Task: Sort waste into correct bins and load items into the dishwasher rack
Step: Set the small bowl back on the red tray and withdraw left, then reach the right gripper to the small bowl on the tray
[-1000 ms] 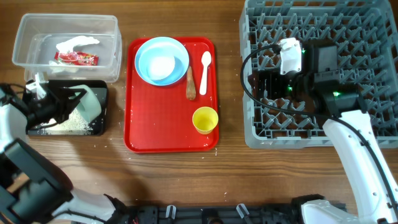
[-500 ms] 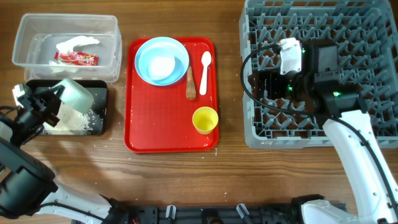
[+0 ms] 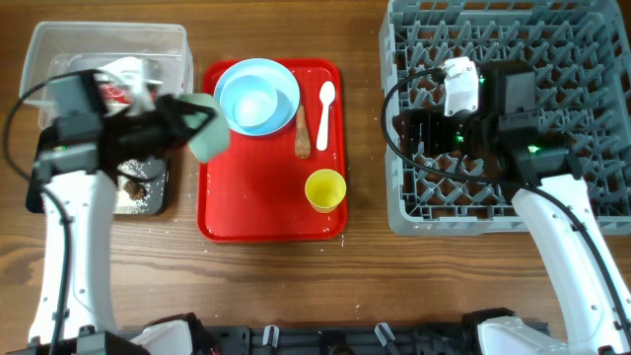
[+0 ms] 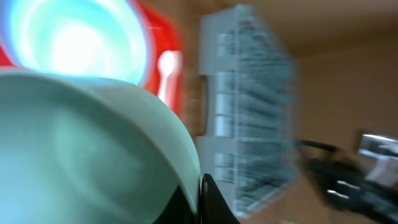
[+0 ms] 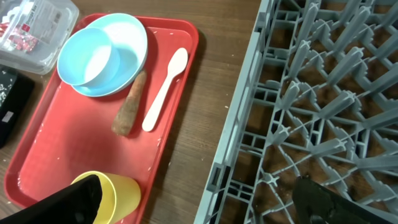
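My left gripper (image 3: 190, 126) is shut on the rim of a pale bluish-green bowl (image 3: 209, 129), held above the left edge of the red serving tray (image 3: 256, 222); the bowl fills the lower left of the left wrist view (image 4: 81, 143). On the red tray sit the pale-blue plate (image 3: 280, 77) with the second bowl (image 3: 253, 104) in it, the brown stick (image 3: 302, 133), the white spoon (image 3: 325, 113) and the yellow cup (image 3: 324, 189). The black tray (image 3: 160, 163) holds rice (image 3: 140, 200) and a brown lump (image 3: 133, 182). My right gripper (image 5: 196, 208) is open and empty over the dishwasher rack (image 3: 552, 39).
The clear tub (image 3: 168, 39) at the back left holds crumpled white paper (image 3: 128, 69) and the red wrapper (image 5: 22, 34), partly hidden by my left arm. A strip of bare wood lies between the red tray and the rack. Rice grains are scattered near the black tray.
My left arm has swung up and to the right from over the black tray, carrying the bowl to the red tray's left edge. The right arm has not moved.
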Available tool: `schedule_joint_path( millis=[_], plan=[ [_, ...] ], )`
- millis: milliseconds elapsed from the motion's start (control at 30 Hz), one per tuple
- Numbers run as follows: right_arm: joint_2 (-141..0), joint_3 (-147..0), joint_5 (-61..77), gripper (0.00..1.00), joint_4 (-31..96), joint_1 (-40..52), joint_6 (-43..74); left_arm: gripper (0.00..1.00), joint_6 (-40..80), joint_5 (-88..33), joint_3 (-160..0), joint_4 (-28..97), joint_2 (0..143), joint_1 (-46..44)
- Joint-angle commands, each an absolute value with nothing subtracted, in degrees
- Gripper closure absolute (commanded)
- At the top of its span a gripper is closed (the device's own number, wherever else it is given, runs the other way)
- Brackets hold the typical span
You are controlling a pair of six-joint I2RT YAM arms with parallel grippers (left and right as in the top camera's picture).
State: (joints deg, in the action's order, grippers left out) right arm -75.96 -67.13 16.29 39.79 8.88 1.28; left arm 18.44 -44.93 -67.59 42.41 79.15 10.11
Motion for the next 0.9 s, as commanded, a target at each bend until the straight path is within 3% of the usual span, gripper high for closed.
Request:
schedule_joint_path(
  millis=[0, 100, 233, 267, 300, 333, 500, 700, 800, 867],
  plan=[
    [-76.69, -68.14, 17.06, 0.0, 39.4, 8.93, 1.69, 0.96, 18.5, -5.89, -66.13, 44.84, 83.37, -11.03],
    [-76.69, -68.14, 17.06, 0.0, 39.24, 8.93, 1.69, 0.96, 18.98, -2.92, -65.45, 41.65, 99.83, -25.63],
    [-76.69, -68.14, 17.06, 0.0, 39.18, 8.93, 3.18, 0.96, 20.43, -2.92, -65.47, 40.88, 105.45, -27.81],
    [-76.69, -68.14, 17.08, 0.0, 39.05, 8.93, 3.16, 0.87, 20.43, -2.94, -65.47, 40.71, 105.43, -27.79],
    [-76.66, -68.14, 18.44, 0.0, 38.46, 8.93, 2.98, 0.6, 20.45, -3.03, -66.0, 40.97, 105.34, -27.73],
    [-76.69, -68.14, 21.47, 0.0, 36.97, 8.93, 2.98, 0.41, 20.47, -3.14, -69.58, 44.14, 105.1, -26.74],
    [-76.66, -68.14, 24.51, 0.0, 30.85, 10.48, 6.17, 0.33, 20.38, -4.32, -85.23, 56.6, 100.42, -16.86],
    [-79.5, -68.14, 24.53, 0.01, 23.66, 15.86, 11.66, 0.3, 16.78, -10.04, -85.52, 55.64, 95.53, -13.19],
    [-86.19, -68.14, 23.79, 0.11, 18.63, 23.7, 15.66, 0.25, 20.27, -10.31, -90.56, 57.65, 94.3, -7.55],
    [-92.82, -68.29, 22.28, 0.18, 15.88, 30.06, 20.16, 0.23, 20.25, -10.46, -91.31, 58.02, 90.67, 0.99]
  ],
)
